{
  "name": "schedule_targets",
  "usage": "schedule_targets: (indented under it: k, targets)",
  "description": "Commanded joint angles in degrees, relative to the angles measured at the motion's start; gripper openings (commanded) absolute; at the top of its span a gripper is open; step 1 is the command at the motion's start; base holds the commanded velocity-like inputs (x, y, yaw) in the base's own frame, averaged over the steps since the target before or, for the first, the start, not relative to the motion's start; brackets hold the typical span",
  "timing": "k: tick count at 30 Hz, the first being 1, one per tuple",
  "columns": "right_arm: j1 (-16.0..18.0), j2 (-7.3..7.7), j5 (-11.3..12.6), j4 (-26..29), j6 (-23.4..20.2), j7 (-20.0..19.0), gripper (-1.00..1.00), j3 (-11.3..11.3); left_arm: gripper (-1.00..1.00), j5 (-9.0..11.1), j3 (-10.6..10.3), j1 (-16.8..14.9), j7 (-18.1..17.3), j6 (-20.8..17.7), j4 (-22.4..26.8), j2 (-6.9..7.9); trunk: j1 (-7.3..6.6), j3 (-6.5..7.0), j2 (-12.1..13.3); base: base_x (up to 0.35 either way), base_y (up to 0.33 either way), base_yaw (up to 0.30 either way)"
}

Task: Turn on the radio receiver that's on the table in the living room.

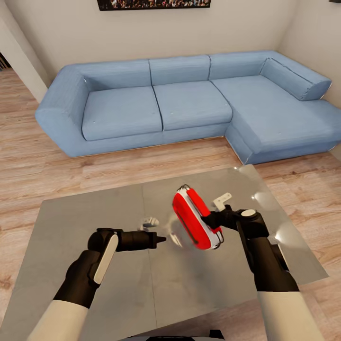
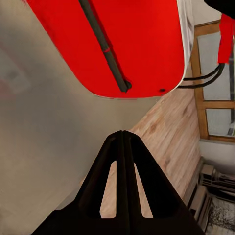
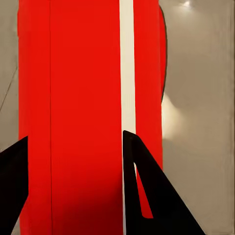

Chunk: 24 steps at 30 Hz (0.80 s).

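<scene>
The radio receiver (image 1: 196,217) is lifted off the table (image 1: 85,222), tilted on its edge above the right half of the glossy grey top, pinched by the right gripper (image 1: 211,221), whose fingers (image 3: 147,196) straddle the red handle on either side near the white trim stripe. The radio's thin dark antenna (image 2: 105,46) runs across its red face in the left wrist view, and a faint red reflection lies in the tabletop just beside it. The left gripper (image 1: 161,240) is pressed together, its two fingertips meeting in a point, aimed toward the radio's near end and stopping just short of it, apart from the red shell. It hovers over the table close to the middle seam (image 1: 147,255). Nothing stands between the left gripper and the radio. Beyond the table, across a strip of light wood floor (image 1: 28,166), the blue L-shaped sofa (image 1: 189,102) fills the far wall, its long end reaching forward on the right. The lower edge of a framed crowd picture (image 1: 154,4) hangs above the sofa on the beige wall (image 1: 71,33). In the left wrist view a wood-framed window (image 2: 213,73) shows past the radio
</scene>
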<state>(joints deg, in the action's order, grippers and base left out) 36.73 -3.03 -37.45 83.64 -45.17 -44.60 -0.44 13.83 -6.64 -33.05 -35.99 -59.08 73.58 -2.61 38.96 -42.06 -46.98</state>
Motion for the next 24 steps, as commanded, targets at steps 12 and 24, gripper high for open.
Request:
schedule_targets:
  k: [12, 24]
  targets:
    - [-0.07, 0.16, -0.02, -5.28, 0.68, 11.48, -1.0, 0.62, -1.0, 0.04, 0.24, 0.0, 0.04, -0.06, 0.05, 0.06, 0.0, 0.0, 0.0, 0.0, 0.0, 0.0]
    - [-0.08, 0.35, 0.0, -5.5, 0.89, 11.42, -1.0, 0.7, -1.0, 0.05, 0.32, 0.0, 0.29, -0.07, 0.04, 0.06, 0.0, 0.0, 0.0, 0.0, 0.0, 0.0]
